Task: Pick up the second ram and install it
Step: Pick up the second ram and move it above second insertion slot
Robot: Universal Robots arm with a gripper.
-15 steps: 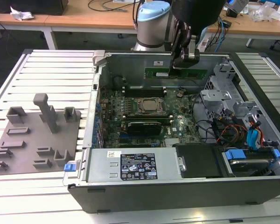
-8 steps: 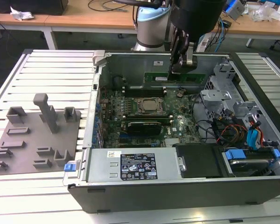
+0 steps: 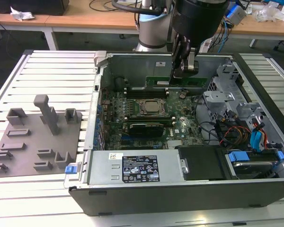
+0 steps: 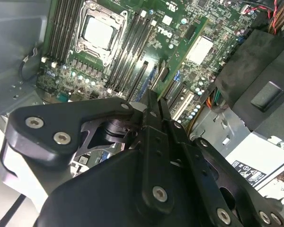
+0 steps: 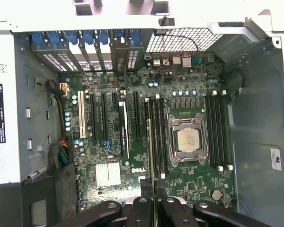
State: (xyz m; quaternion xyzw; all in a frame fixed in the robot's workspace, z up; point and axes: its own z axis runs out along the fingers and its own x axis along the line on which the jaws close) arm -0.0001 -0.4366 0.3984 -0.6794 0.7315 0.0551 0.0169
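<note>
My gripper (image 3: 183,72) hangs inside the open computer case, over the far side of the green motherboard (image 3: 182,130), shut on the second ram (image 3: 156,82). The ram is a thin green stick held level and on edge, clear of the board. In the second wrist view the ram (image 4: 184,47) runs out from my gripper (image 4: 154,105) above the black slots. In the first wrist view the ram (image 5: 150,151) shows edge-on, lined up along the slots beside the processor socket (image 5: 188,140), with my gripper (image 5: 154,206) closed on its middle.
A dark stick (image 3: 144,126) stands in a slot on the near side of the socket (image 3: 151,107). The power supply (image 3: 132,168) fills the case front, and a drive cage with cables (image 3: 248,135) is on the exterior view's right. A grey fixture plate (image 3: 38,137) lies outside on the left.
</note>
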